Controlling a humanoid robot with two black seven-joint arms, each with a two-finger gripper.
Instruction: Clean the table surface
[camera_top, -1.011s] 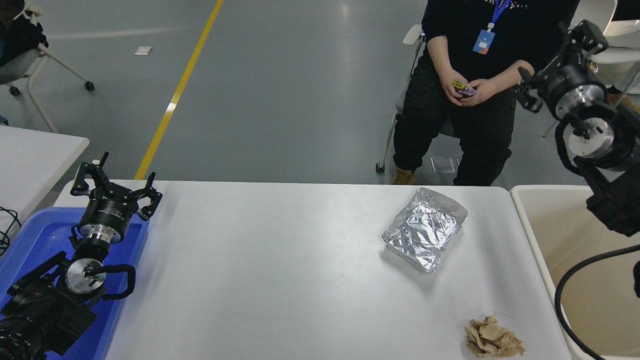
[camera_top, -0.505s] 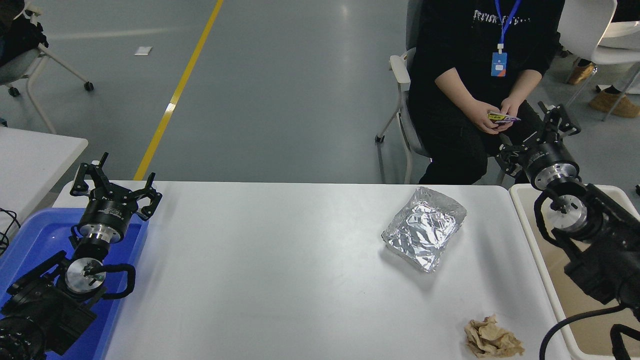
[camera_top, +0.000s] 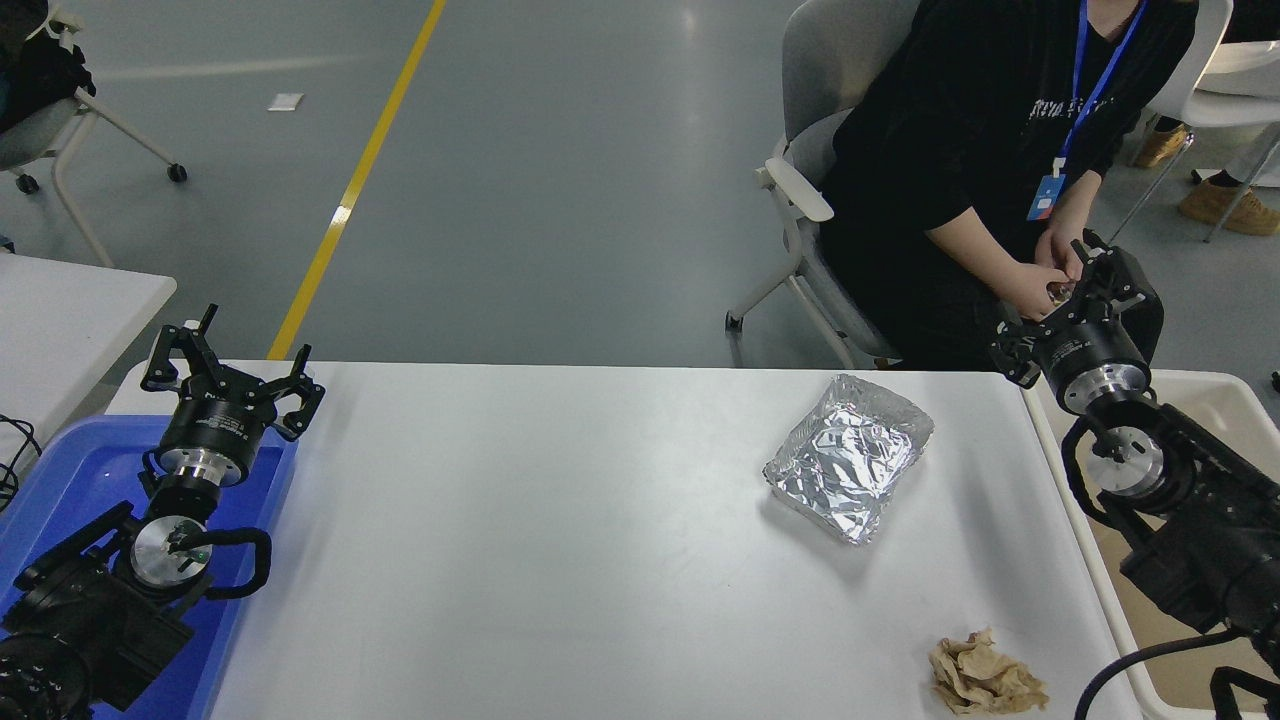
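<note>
The white table surface (camera_top: 560, 520) fills the middle of the head view. A crumpled foil tray (camera_top: 850, 455) lies on it at the right. A crumpled brown paper wad (camera_top: 985, 680) lies near the front right corner. My right gripper (camera_top: 1070, 305) is open and empty, held above the table's far right corner, apart from the foil tray. My left gripper (camera_top: 230, 360) is open and empty, parked at the lower left over the blue bin.
A blue plastic bin (camera_top: 70, 490) sits at the table's left end. A beige bin (camera_top: 1190, 520) stands off the right edge. A seated person (camera_top: 990, 150) in black is at the far side, hands (camera_top: 1040, 285) close behind my right gripper. A smaller white table (camera_top: 60, 320) stands at the left.
My right arm has come down and left from high at the right to the table's far right corner. The person has shifted in the chair. The left arm has not moved.
</note>
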